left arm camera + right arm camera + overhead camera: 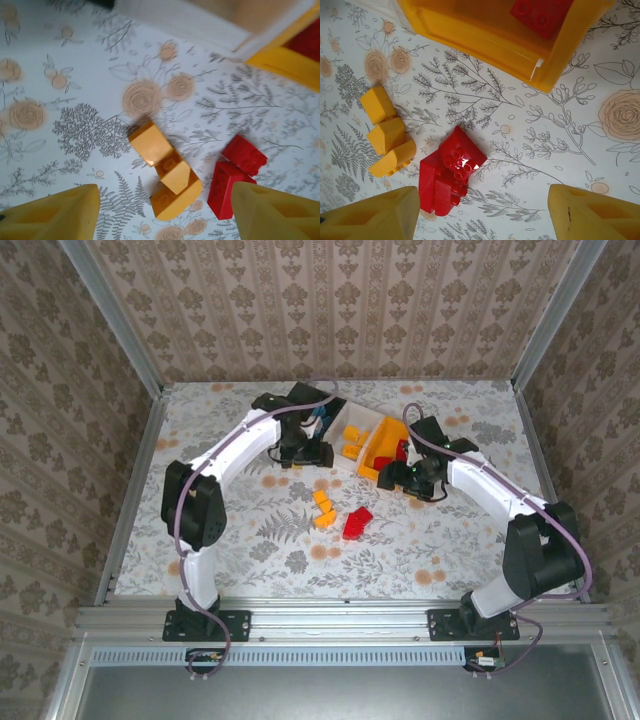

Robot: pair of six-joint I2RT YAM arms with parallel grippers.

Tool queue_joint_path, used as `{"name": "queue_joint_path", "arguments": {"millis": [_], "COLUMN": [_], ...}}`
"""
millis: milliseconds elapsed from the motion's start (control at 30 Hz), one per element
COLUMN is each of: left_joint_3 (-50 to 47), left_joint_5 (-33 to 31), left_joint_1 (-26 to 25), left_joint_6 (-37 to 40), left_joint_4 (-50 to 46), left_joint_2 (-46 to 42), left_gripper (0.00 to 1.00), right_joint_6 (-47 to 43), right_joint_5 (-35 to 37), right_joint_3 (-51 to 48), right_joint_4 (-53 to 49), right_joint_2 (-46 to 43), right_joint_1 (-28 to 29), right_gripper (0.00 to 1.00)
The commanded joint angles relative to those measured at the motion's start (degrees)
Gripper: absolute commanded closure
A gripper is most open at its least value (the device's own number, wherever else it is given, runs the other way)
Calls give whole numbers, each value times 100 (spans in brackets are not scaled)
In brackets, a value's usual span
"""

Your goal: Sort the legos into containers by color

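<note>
Table, floral cover.
- Far-middle: white bin holding binned orange-yellow bricks. The orange-yellow bin stands against it and holds binned red bricks.
- Table centre: three loose orange-yellow bricks in a touching row, with three loose red bricks just beside them.
- Left gripper — fingers spread apart, nothing held.
- Right gripper — likewise agape and empty, near the orange-yellow bin.

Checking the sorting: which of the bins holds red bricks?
The orange-yellow plastic bin, a red brick inside; the white plastic bin holds orange-yellow bricks.
</note>
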Motion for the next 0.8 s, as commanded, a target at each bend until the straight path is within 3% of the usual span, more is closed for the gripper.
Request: {"name": "queue_joint_path", "arguments": {"millis": [0,367,767], "left_joint_3": [78,-786,-1096], "left_joint_5": [21,892,895], "left_joint_1": [0,189,194], "left_joint_6": [-525,-2945,-3337], "left_joint_4": [-238,709,953], "left_joint_2": [287,606,821], "left_gripper": [27,29,37], "right_joint_6": [2,74,-2], "right_joint_5": [-171,-128,18], "right_joint_3": [237,-190,-434], "right_joint_4": [71,204,128], "right_joint_2": [42,-226,-435], "right_joint_1": [-1,-3,-11], "right_gripper": [30,31,31]}}
